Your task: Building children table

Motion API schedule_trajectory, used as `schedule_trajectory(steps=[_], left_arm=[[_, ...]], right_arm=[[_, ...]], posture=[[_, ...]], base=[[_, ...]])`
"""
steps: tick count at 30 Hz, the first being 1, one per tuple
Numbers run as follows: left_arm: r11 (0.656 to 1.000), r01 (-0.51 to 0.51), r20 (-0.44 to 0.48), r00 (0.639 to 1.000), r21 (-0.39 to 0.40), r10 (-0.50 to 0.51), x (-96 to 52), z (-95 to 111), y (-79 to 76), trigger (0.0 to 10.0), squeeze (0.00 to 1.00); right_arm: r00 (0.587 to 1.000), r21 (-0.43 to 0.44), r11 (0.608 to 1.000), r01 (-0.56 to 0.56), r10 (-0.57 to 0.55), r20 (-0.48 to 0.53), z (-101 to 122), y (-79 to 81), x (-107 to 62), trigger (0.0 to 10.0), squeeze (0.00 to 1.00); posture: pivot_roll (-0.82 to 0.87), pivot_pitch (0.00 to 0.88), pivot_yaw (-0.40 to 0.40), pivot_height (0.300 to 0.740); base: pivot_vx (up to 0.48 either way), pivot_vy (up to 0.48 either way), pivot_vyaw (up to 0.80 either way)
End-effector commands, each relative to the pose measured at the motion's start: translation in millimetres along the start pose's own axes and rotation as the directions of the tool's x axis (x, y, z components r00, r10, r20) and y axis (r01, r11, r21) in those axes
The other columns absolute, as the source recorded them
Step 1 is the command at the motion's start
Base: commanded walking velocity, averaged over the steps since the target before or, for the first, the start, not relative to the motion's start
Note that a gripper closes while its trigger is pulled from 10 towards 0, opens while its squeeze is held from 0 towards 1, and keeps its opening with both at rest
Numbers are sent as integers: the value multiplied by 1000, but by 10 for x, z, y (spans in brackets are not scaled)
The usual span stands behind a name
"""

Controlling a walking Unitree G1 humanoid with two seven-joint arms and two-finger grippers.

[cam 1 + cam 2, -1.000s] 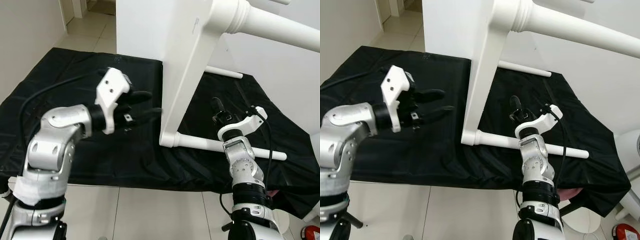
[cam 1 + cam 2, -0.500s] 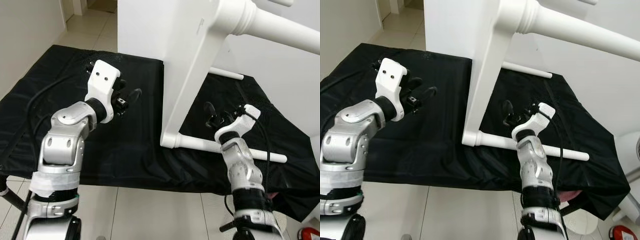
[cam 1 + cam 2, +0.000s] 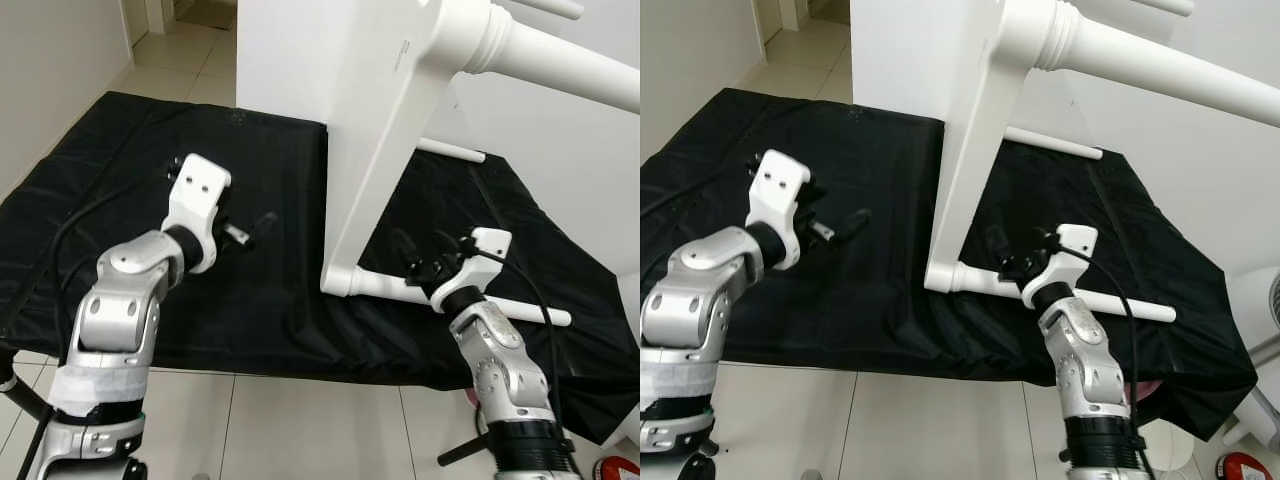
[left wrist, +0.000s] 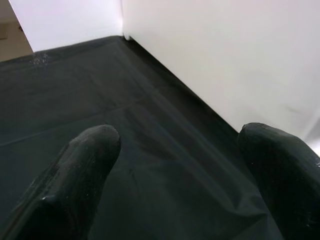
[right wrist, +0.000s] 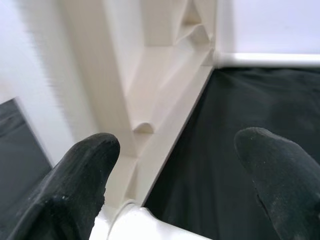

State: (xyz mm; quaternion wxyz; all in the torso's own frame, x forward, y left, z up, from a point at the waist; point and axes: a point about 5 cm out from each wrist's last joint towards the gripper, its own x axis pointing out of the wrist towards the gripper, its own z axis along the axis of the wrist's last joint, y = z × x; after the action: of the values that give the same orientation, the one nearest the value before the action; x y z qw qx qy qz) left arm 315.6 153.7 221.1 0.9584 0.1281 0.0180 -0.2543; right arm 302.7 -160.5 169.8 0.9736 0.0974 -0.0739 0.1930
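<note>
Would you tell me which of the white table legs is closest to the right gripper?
The leg lying flat on the black cloth, running from the table's lower corner: the open right gripper hovers right over it. The other three legs are farther back or high above.

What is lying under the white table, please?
A black cloth lies under the table, spread over a raised work surface. Whatever is beneath the cloth is hidden.
</note>
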Motion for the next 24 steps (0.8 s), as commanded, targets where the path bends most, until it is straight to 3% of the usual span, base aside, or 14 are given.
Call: schedule_trajectory(steps=[1, 11, 17, 24], left_arm=[[994, -112, 12, 994, 14, 112, 6, 19, 12, 10000, 0], [989, -144, 5, 990, 18, 143, -14, -31, 3, 10000, 0], [986, -165, 7, 986, 28, 165, -32, -20, 16, 10000, 0], [984, -175, 14, 985, 31, 174, -41, -3, 23, 10000, 0]], right_arm=[[998, -24, 998, -50, 50, -24, 5, 21, -27, 10000, 0], [985, -23, 988, -154, 152, -80, -86, 167, 16, 10000, 0], [983, 17, 988, -154, 155, -99, -176, 286, 94, 10000, 0], [985, 7, 992, -129, 129, -113, -277, 357, 135, 10000, 0]], posture=[[72, 0, -147, 740], [79, 0, -165, 740], [90, 0, -175, 740], [99, 0, -181, 740]], base=[[0, 0, 0], [0, 0, 0], [0, 0, 0], [0, 0, 0]])
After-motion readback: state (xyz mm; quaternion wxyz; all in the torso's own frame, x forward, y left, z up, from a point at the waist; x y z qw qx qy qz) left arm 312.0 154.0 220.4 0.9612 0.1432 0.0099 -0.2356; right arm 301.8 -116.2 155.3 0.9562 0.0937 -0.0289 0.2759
